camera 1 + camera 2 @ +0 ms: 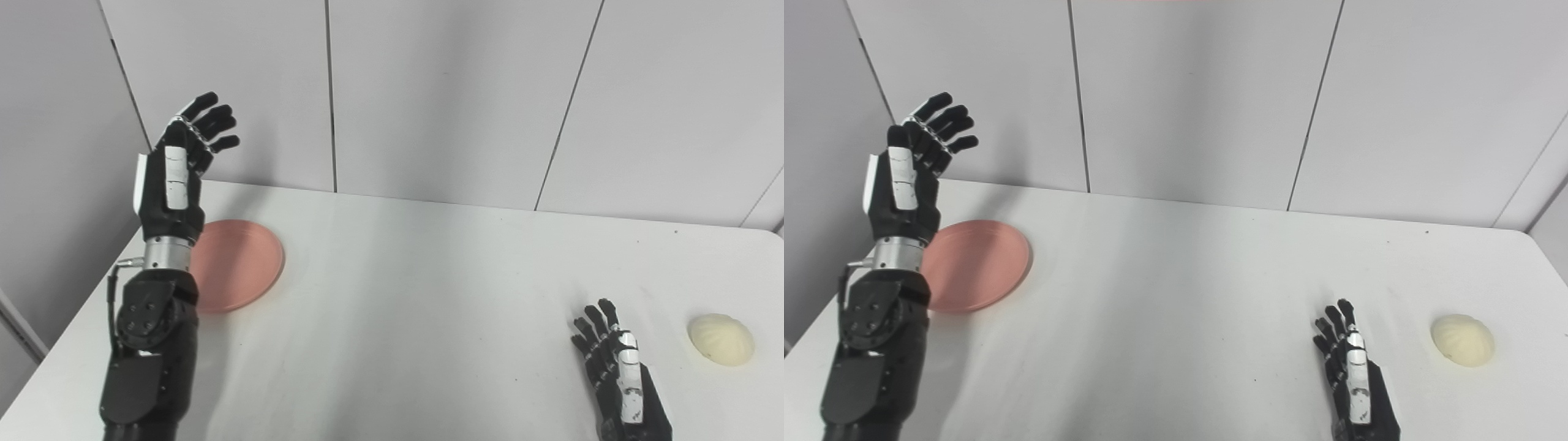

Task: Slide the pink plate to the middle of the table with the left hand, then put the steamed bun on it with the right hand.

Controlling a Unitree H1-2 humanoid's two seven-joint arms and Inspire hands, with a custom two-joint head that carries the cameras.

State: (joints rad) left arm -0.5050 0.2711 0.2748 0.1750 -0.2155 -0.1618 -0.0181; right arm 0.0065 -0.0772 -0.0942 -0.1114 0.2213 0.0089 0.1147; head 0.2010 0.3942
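Grey wall panels (pixel 453 92) with dark seams close off the back of the scene, and the white surface (pixel 429 294) runs out in front of you from them.

Your left hand (pixel 177 165) is raised well above the surface at its left edge, fingers (pixel 211 119) spread apart and pointing up toward the wall, holding nothing. Its forearm (pixel 150 343) rises from the bottom left corner and covers the near left part of the pink plate (pixel 242 260). The plate lies flat on the surface at the far left, close to the edge, just to the right of the wrist as you see it; you cannot tell from these views whether the arm touches it.

Your right hand (pixel 1353 373) sits low at the bottom right, close over the surface, fingers extended and slightly apart, also holding nothing. Whether it rests on the surface or hangs just above it does not show.

The steamed bun (pixel 1462 340) lies on the surface to the right of that hand, near it but apart, pale cream with pleated folds.

Between plate and bun the middle of the surface shows only a few small dark specks (pixel 675 231).
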